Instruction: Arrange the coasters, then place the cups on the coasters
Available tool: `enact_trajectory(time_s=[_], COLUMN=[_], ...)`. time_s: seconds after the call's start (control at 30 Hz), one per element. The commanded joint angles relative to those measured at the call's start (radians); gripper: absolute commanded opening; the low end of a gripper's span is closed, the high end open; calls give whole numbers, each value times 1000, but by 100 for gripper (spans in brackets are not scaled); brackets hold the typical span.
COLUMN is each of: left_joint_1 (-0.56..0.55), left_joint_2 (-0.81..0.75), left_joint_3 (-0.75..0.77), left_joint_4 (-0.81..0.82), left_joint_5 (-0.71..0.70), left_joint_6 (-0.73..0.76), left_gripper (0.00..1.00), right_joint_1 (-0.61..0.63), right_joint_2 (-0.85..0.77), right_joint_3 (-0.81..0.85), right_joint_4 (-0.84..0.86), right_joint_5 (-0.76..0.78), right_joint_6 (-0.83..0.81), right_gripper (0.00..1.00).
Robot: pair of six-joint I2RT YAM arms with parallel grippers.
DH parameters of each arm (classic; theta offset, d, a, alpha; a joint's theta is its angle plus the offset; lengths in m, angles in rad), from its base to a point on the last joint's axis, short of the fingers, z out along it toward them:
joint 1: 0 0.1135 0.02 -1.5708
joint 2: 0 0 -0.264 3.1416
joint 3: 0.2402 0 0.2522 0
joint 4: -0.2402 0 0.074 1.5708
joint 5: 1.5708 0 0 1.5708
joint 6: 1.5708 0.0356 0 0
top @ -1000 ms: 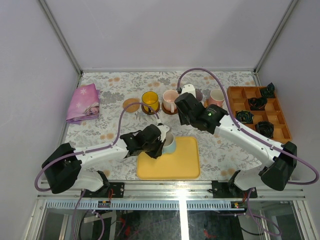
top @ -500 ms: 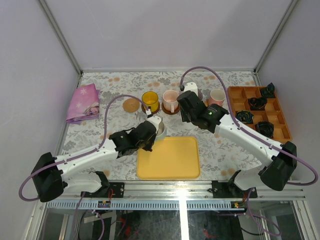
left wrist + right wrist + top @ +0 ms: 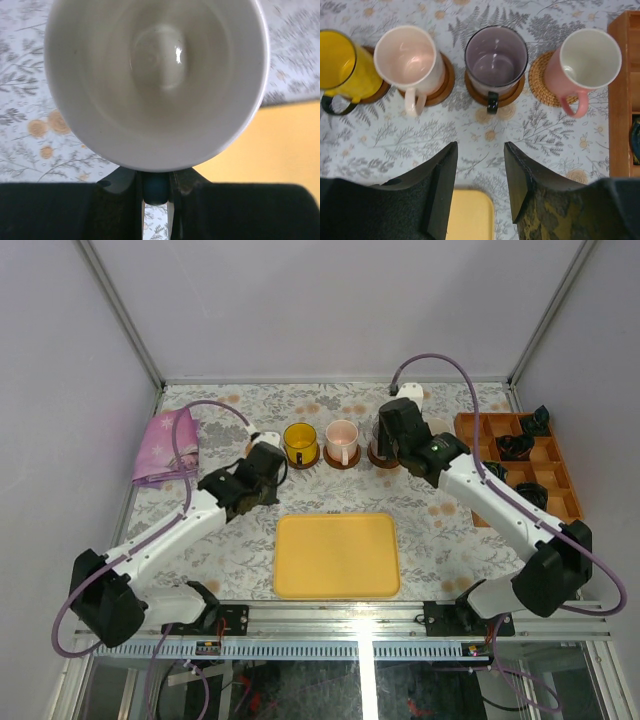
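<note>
Your left gripper (image 3: 154, 192) pinched the white cup (image 3: 157, 75) by its handle, right gripper (image 3: 480, 152) spread and empty; you had to keep it level, raising it squarely beside the amber cup (image 3: 299, 443).

My left wrist camera crops the white cup (image 3: 160, 85) at top (its blue handle (image 3: 154, 187) barely peeks between my fingers (image 3: 115, 210)); overhead, my right arm (image 3: 450, 462) mostly hides the purple cup (image 3: 496, 57).
</note>
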Motion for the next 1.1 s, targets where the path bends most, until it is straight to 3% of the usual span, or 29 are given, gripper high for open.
enact_trajectory(time_s=[0.0, 0.43, 0.63, 1.07], left_joint_1=[130, 430, 472, 494], left_joint_2=[39, 403, 542, 581], left_joint_3=[118, 350, 419, 376], left_joint_4=[39, 213, 240, 348], left_joint_5=[-3, 210, 228, 251], left_joint_6=[41, 133, 176, 172], left_gripper=[0, 0, 0, 0], right_joint_1=[-87, -210, -224, -227], right_joint_2=[52, 188, 218, 257], right_joint_3=[69, 215, 221, 232], right_joint_4=[100, 190, 193, 192], right_joint_5=[-37, -69, -65, -77], right_joint_6=[-21, -93, -96, -91], right_gripper=[50, 53, 55, 55])
